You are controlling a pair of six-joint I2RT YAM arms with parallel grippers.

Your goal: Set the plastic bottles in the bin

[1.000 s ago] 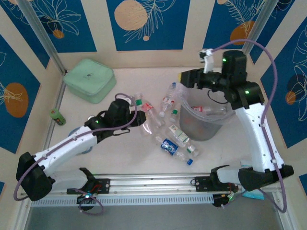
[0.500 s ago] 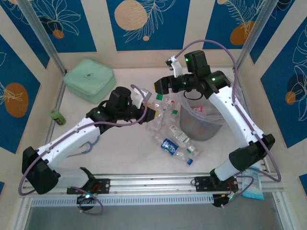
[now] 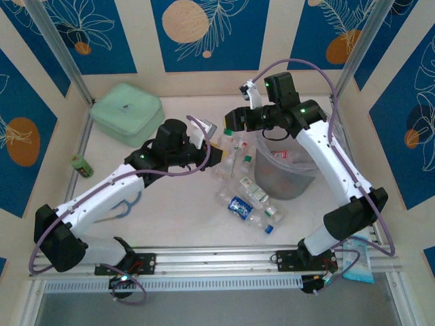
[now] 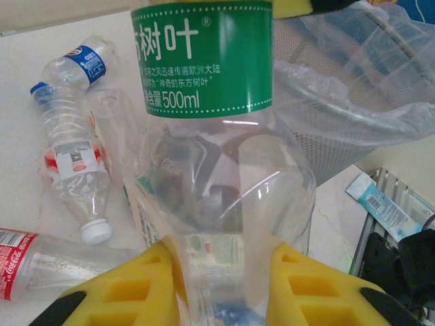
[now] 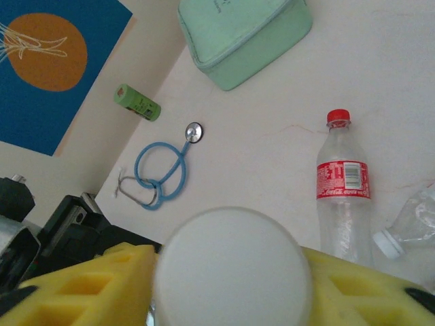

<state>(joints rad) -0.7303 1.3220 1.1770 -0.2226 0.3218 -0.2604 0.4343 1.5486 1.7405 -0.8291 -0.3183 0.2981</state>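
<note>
Since the left jaws are clamped on the clear body of the green-labelled bottle (image 4: 202, 68), it is held just beside the bin (image 4: 326, 146); right jaws grip what looks like its white cap (image 5: 231, 268), probably a handover for the drop.

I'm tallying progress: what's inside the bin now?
The bin holds at least one clear bottle with a red label. The right arm covers its right side, and the bag blurs the rest.

Left pincer (image 4: 221, 282) clamps a green-labelled bottle (image 4: 204, 68) beside the bin (image 4: 323, 146).
</note>
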